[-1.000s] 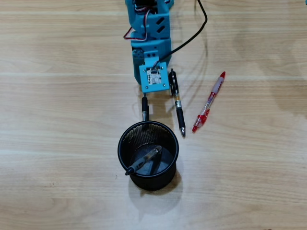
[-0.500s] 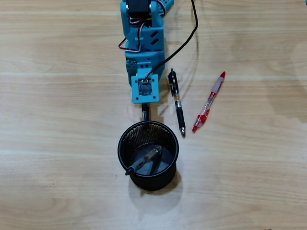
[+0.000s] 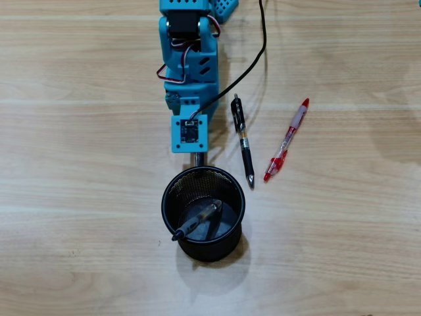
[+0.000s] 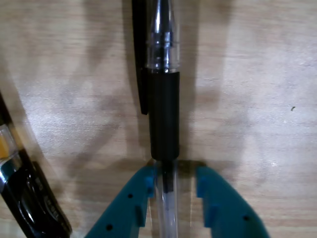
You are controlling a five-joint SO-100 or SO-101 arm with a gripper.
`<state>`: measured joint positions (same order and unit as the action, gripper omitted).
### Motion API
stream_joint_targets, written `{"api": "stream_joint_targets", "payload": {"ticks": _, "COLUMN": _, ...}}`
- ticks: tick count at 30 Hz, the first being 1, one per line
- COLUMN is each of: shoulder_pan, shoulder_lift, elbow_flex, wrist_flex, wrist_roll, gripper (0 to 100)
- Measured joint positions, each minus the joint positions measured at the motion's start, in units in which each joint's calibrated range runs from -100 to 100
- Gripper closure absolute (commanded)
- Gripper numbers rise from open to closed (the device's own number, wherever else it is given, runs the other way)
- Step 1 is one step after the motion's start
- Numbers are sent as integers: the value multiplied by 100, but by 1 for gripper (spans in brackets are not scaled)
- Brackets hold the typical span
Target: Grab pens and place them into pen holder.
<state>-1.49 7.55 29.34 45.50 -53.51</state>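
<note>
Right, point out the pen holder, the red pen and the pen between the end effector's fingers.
pen holder (image 3: 166, 197), overhead view, left rim.
red pen (image 3: 287, 139), overhead view, mid-barrel.
clear pen with black cap (image 4: 164, 114), wrist view, black cap section.

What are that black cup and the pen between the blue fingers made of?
The pen holder looks like black-painted metal wire mesh: its wall is see-through under a solid rim. The transparent pen looks like clear glossy plastic with a matte black sleeve, perhaps rubber. The fingers look like matte teal plastic, probably printed.
</note>
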Motion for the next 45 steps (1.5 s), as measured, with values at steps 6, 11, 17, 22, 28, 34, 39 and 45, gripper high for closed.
{"api": "stream_joint_targets", "payload": {"ticks": 6, "shoulder_pan": 54, "shoulder_lift": 8, "elbow_flex": 0, "wrist_flex": 26, "wrist_roll": -5, "gripper": 98}}
{"api": "stream_joint_targets", "payload": {"ticks": 11, "shoulder_pan": 253, "shoulder_lift": 0, "elbow_flex": 0, "wrist_flex": 35, "wrist_roll": -5, "gripper": 98}}
{"api": "stream_joint_targets", "payload": {"ticks": 17, "shoulder_pan": 559, "shoulder_lift": -636, "elbow_flex": 36, "wrist_flex": 69, "wrist_roll": 151, "gripper": 98}}
{"api": "stream_joint_targets", "payload": {"ticks": 22, "shoulder_pan": 677, "shoulder_lift": -1544, "elbow_flex": 36, "wrist_flex": 69, "wrist_roll": 483, "gripper": 98}}
{"api": "stream_joint_targets", "payload": {"ticks": 28, "shoulder_pan": 586, "shoulder_lift": -2561, "elbow_flex": 44, "wrist_flex": -320, "wrist_roll": 821, "gripper": 98}}
{"api": "stream_joint_targets", "payload": {"ticks": 34, "shoulder_pan": 415, "shoulder_lift": -3215, "elbow_flex": 151, "wrist_flex": -1566, "wrist_roll": 888, "gripper": 98}}
{"api": "stream_joint_targets", "payload": {"ticks": 39, "shoulder_pan": 352, "shoulder_lift": -3723, "elbow_flex": 559, "wrist_flex": -2794, "wrist_roll": 888, "gripper": 98}}
{"api": "stream_joint_targets", "payload": {"ticks": 45, "shoulder_pan": 352, "shoulder_lift": -4521, "elbow_flex": 1704, "wrist_flex": -4853, "wrist_roll": 888, "gripper": 98}}
